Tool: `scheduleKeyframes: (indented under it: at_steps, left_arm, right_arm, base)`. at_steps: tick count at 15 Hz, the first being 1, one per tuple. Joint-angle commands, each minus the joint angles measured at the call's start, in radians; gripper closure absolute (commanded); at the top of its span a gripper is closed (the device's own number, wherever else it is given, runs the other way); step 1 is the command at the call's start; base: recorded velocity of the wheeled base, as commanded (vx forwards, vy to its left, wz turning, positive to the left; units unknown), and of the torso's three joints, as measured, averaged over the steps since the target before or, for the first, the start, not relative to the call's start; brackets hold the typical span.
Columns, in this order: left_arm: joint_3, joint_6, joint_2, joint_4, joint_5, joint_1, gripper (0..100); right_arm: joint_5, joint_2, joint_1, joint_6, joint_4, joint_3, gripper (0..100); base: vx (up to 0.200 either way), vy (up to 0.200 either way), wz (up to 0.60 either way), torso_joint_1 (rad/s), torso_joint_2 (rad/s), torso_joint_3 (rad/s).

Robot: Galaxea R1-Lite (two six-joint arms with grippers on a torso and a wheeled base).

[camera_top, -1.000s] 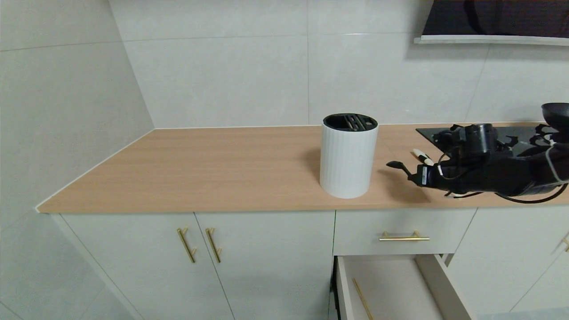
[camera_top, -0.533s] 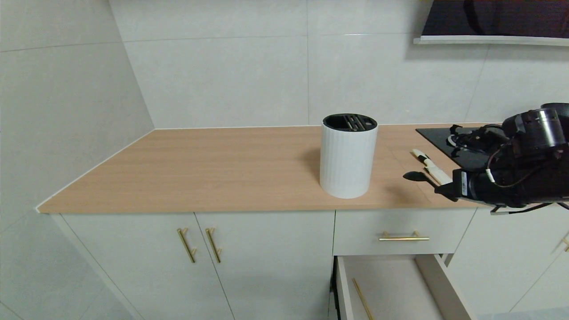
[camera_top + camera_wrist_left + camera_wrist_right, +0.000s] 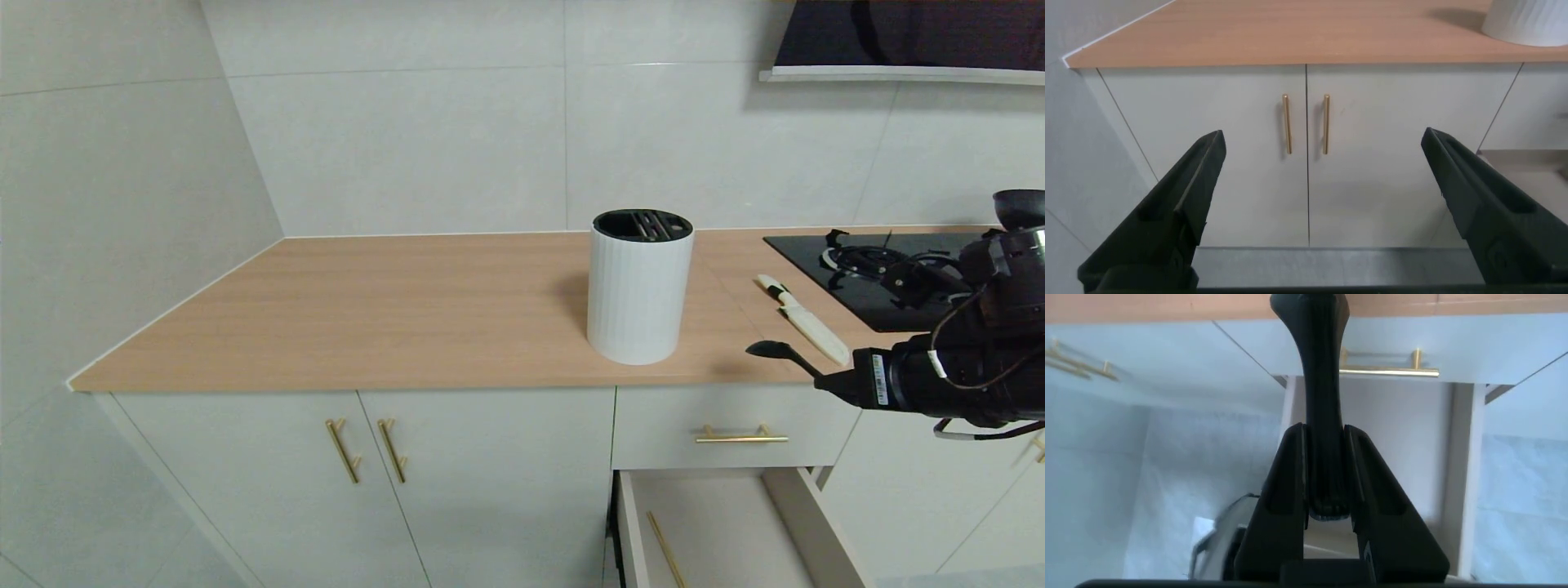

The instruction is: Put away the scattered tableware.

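Note:
My right gripper (image 3: 829, 381) is shut on the handle of a black spoon (image 3: 768, 349), held level in front of the counter's front edge, above the open drawer (image 3: 784, 498). In the right wrist view the spoon handle (image 3: 1319, 400) runs out from between the closed fingers (image 3: 1282, 490). A knife with a cream handle (image 3: 804, 320) lies on the wooden counter (image 3: 408, 310), between the white knife holder (image 3: 639, 286) and the black hob (image 3: 873, 273). My left gripper (image 3: 1323, 220) hangs open before the cabinet doors (image 3: 1306, 163), nothing between its fingers (image 3: 1167, 220).
A thin gold stick (image 3: 665, 549) lies in the open drawer. Above it is a shut drawer with a gold handle (image 3: 741, 437). Tiled walls close the counter at the back and left. A dark pot (image 3: 1019, 208) stands on the hob at far right.
My right arm has carried the black spoon from over the counter towards me, past the front edge. The knife, half hidden before, now lies in full view.

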Motion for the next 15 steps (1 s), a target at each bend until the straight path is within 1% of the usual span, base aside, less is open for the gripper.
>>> scheduleKeyframes:
  at_steps: [1, 9, 11, 15]
  left_arm:
    - [0.000, 0.000, 0.002, 0.000, 0.000, 0.001, 0]
    - [0.000, 0.000, 0.002, 0.000, 0.000, 0.001, 0]
    - [0.000, 0.000, 0.002, 0.000, 0.000, 0.001, 0]
    - [0.000, 0.000, 0.002, 0.000, 0.000, -0.001, 0]
  right_arm:
    - [0.001, 0.006, 0.001, -0.001, 0.001, 0.003, 100]
    - [-0.002, 0.054, 0.027, -0.004, -0.040, 0.039, 100]
    - [-0.002, 0.056, 0.027, -0.004, -0.040, 0.039, 100]
    - [-0.002, 0.062, 0.028, -0.004, -0.042, 0.039, 100]
  base:
    - [0.000, 0.000, 0.00, 0.000, 0.00, 0.000]
    - [0.000, 0.000, 0.00, 0.000, 0.00, 0.000]
    - [0.000, 0.000, 0.00, -0.141, 0.30, 0.181]
    - [0.000, 0.000, 0.00, -0.207, 0.47, 0.271]
